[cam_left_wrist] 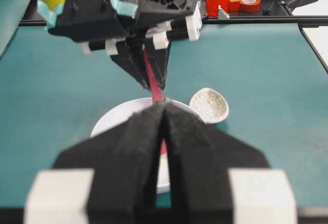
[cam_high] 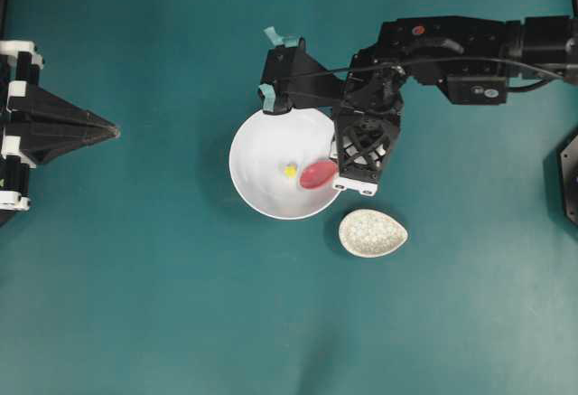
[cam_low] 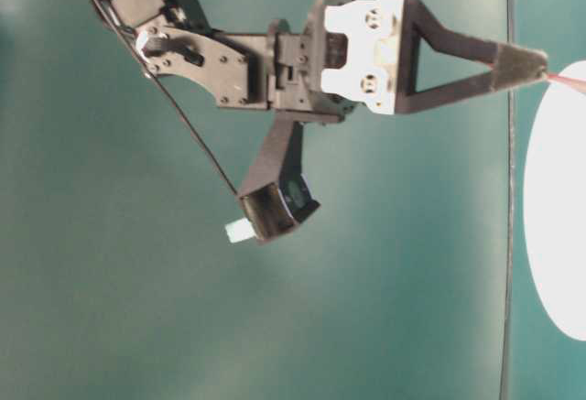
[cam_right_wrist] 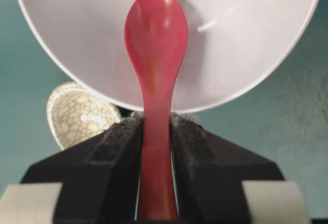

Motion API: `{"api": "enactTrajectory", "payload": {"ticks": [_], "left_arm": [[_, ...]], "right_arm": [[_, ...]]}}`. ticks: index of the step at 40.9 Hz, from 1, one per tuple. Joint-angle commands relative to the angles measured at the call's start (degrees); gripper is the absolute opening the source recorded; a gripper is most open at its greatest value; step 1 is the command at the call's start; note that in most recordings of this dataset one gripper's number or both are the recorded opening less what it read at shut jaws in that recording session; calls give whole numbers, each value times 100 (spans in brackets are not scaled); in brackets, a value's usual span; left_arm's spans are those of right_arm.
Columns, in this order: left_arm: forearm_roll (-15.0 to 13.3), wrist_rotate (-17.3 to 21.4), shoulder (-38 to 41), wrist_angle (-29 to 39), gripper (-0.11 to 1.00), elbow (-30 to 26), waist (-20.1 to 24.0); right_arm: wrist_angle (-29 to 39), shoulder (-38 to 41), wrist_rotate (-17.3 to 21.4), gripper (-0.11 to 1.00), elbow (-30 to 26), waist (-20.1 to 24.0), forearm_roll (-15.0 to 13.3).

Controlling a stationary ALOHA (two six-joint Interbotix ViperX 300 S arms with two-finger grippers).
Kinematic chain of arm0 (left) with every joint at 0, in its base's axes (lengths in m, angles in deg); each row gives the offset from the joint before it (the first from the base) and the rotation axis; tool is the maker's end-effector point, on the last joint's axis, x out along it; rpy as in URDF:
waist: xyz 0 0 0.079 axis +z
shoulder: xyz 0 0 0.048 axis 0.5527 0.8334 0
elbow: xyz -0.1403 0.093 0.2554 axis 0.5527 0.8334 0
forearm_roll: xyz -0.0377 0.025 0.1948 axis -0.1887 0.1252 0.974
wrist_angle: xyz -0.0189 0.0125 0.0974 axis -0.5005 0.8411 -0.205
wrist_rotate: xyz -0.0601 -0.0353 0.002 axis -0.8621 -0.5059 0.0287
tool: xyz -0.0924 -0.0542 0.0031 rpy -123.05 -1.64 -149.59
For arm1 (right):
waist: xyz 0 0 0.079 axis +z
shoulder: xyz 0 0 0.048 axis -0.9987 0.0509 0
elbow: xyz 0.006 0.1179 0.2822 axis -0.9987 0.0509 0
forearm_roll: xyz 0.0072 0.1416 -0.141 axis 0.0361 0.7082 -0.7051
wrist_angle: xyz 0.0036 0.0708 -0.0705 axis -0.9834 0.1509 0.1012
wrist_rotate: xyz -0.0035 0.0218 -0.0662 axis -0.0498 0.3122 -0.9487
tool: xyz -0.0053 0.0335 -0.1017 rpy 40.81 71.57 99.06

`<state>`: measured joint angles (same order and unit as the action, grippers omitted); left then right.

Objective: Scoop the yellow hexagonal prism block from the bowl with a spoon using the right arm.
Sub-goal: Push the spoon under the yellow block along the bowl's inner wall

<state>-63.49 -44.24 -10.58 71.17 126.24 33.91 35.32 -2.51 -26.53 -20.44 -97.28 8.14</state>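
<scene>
The left gripper (cam_left_wrist: pixel 163 131) fills the foreground, its two black padded fingers (cam_left_wrist: pixel 197 155) pressed together at the tips. Just beyond those tips sits the white bowl (cam_left_wrist: pixel 115 120), and above it the right gripper (cam_left_wrist: pixel 151 73) points down, clamped on the red spoon (cam_left_wrist: pixel 151 78) by its handle. A speckled spoon rest (cam_left_wrist: pixel 210 104) lies beside the bowl, to the right.

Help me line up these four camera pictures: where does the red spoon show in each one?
Overhead: spoon scoop over the white bowl's right inside, beside the yellow block.
Table-level: only a thin red sliver at the right edge, past the fingertips, at the bowl's rim.
Left wrist: handle slanting down from the right end effector toward the bowl.
Right wrist: centre, handle clamped, scoop over the bowl.
Shared landmark: the white bowl.
</scene>
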Motion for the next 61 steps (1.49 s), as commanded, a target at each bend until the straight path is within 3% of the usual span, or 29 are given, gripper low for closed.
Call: {"api": "enactTrajectory", "payload": {"ticks": [1, 35, 61], "left_arm": [[9, 9, 53, -62, -1, -114, 9], [9, 9, 44, -62, -1, -114, 9], [9, 9, 44, -62, -1, -114, 9]], "right_arm": [[-158, -44, -18, 23, -185, 35, 0], [-940, 220, -272, 23, -501, 35, 0], [-1187, 35, -237, 23, -624, 44, -35]]}}
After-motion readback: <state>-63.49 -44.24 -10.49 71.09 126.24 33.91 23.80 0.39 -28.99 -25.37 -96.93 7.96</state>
